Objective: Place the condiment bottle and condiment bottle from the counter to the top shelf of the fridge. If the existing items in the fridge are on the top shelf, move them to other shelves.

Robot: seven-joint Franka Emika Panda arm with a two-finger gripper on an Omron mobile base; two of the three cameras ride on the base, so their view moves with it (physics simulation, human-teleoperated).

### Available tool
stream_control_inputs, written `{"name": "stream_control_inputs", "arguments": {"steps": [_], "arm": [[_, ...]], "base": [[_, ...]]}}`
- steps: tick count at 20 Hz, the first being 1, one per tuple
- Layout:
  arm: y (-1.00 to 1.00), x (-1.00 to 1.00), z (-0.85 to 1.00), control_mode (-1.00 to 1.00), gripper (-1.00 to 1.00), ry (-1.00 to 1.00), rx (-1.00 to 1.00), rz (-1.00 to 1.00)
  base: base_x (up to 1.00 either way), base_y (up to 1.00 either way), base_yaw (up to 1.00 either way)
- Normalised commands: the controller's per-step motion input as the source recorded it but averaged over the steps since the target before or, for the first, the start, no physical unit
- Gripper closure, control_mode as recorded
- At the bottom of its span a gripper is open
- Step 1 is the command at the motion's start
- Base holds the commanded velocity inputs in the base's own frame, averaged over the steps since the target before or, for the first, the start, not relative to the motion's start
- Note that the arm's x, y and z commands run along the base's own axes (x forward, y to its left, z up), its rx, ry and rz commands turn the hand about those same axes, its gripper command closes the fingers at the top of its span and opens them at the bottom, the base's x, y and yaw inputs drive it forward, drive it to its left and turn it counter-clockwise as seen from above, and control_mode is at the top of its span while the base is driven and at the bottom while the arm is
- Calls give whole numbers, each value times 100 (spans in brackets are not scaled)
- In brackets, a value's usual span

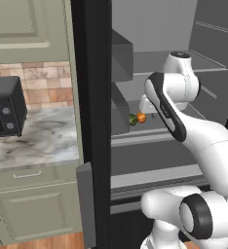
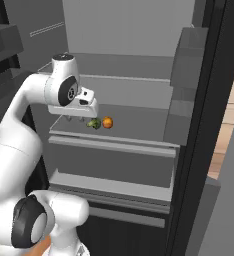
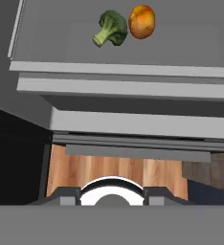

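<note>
Kitchen scene: open fridge (image 2: 139, 60), grey inside, with marble counter (image 1: 38, 141) and black microwave (image 1: 6, 112) to its left.

Progress, judged: early. Neither condiment bottle is on any fridge shelf, and the visible counter stretch carries none; their place cannot be told. Both placements are left.

Count: one broccoli floret (image 3: 110, 27), one round orange vegetable (image 3: 141, 21), touching or nearly so, side by side on a middle shelf (image 2: 134, 131). The shelf above it (image 2: 124, 67) is bare.

Gripper (image 2: 75, 119) hovers in front of the broccoli, out beyond that shelf's front edge. Nothing seen between the fingers; whether spread or closed, cannot tell.
</note>
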Motion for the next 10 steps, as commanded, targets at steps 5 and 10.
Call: {"name": "stream_control_inputs", "arguments": {"steps": [5,10], "arm": [[-13,-31,0,-100,-100,-2,0,1],[-20,-65,0,-100,-100,-10,2,3]], "base": [[0,0,0],[0,0,0]]}}
